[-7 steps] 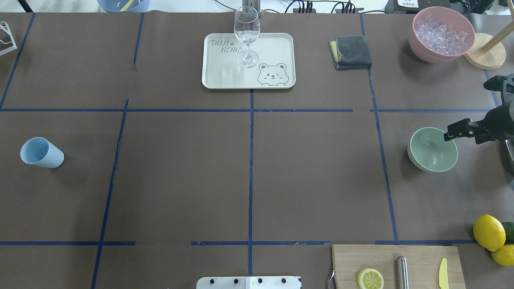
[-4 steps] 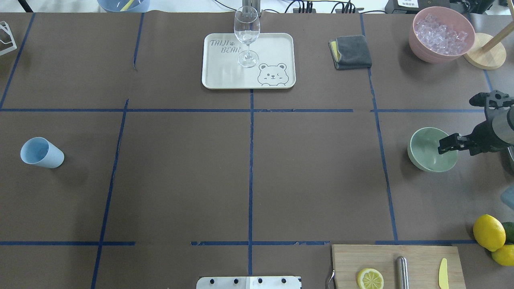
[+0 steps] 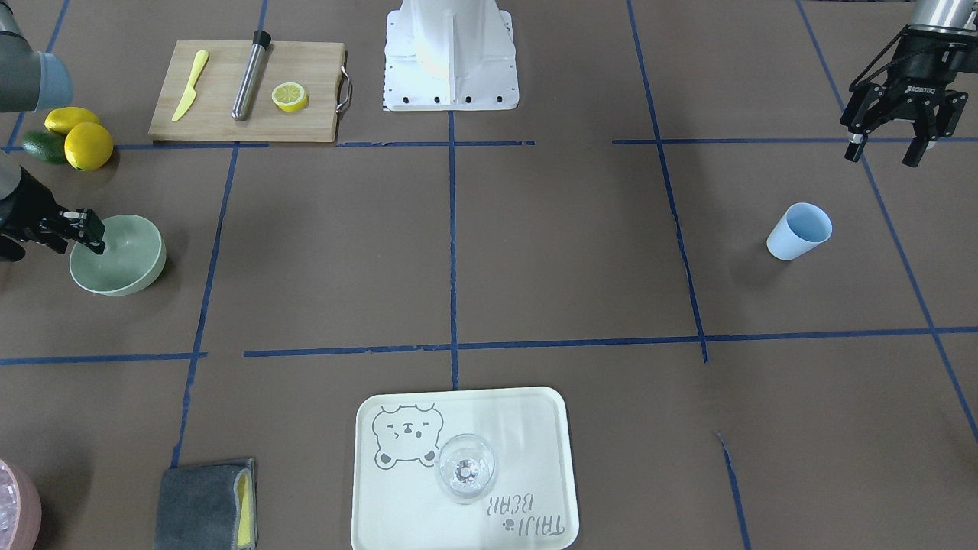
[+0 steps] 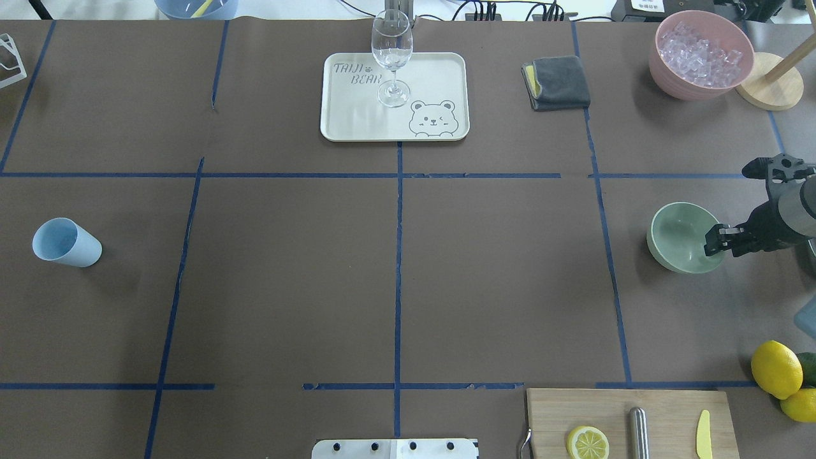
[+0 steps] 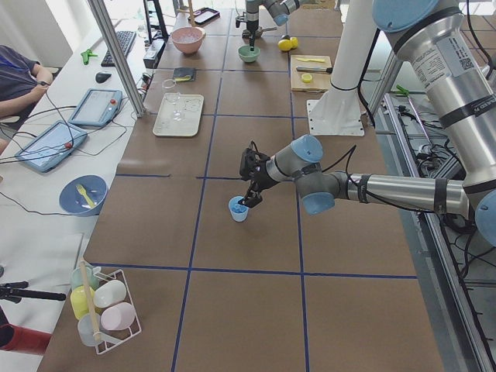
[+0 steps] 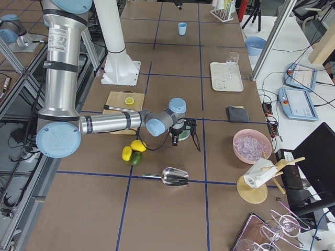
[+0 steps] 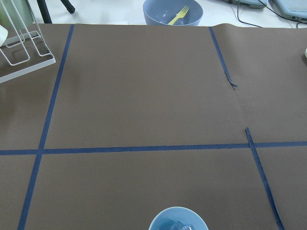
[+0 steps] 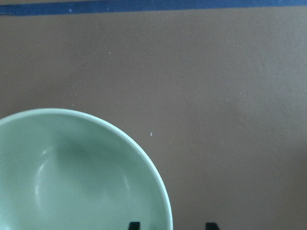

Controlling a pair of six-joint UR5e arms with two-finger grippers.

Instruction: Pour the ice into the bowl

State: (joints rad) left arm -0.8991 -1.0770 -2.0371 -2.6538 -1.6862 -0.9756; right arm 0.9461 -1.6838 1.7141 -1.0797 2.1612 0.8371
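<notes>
The pale mint-green bowl stands empty at the table's right side; it also shows in the front view and the right wrist view. My right gripper is open at the bowl's right rim. In the right wrist view its fingertips straddle the rim. The blue cup stands on the left side, and small glassy ice cubes show inside it. My left gripper is open and empty, hovering beside the cup and apart from it.
A pink container of ice and a wooden stand are at the back right. A grey cloth and a tray with a wine glass are at the back. Lemons and a cutting board are at the front right.
My right gripper has moved along the bowl's right rim toward the robot's side and lower. The bowl and the cup have not moved.
</notes>
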